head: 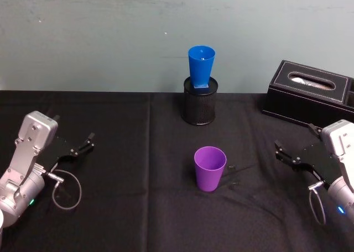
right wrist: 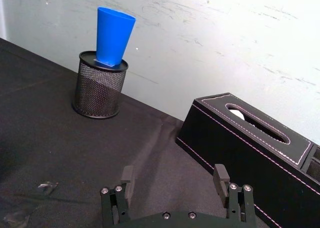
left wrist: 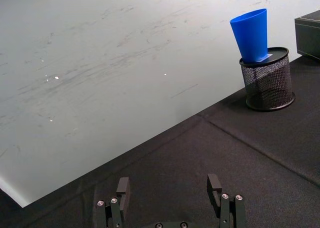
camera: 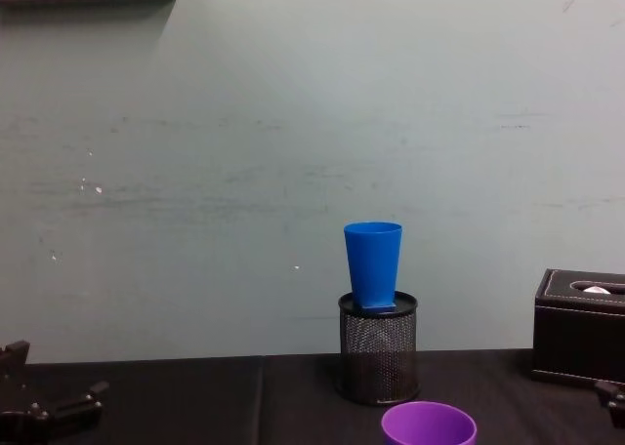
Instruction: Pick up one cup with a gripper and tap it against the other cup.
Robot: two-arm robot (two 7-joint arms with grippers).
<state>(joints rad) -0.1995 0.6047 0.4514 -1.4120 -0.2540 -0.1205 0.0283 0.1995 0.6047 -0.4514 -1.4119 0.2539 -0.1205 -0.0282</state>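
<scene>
Left end effector (head: 86, 143) and right end effector (head: 280, 151) sit low at the near corners of the counter (head: 138, 208), one on each side. Both are empty. The left wrist view shows the left end effector (left wrist: 168, 185) with its fingers spread wide. The right wrist view shows the same for the right end effector (right wrist: 173, 174).

The purple cup (head: 210, 168) stands upright at the centre of the counter, mouth up and long axis vertical. It lies between the two end effectors and apart from both. The right end effector is judged the nearer; the cup lies to its left, toward the centre line.

The blue cup (head: 201, 67) stands behind the purple cup, mouth up, resting on the flat, closed top of a black mesh pen holder (head: 200, 105). A black tissue box (head: 310, 92) lies at the far right.

The head view gives the layout across the counter. The chest view gives height: the blue cup (camera: 372, 264) sits well above the rim of the purple cup (camera: 428, 427), so a lift is judged necessary before the tap. Each wrist view frames the blue cup (left wrist: 250, 33) (right wrist: 114, 35) ahead of its fingers.
</scene>
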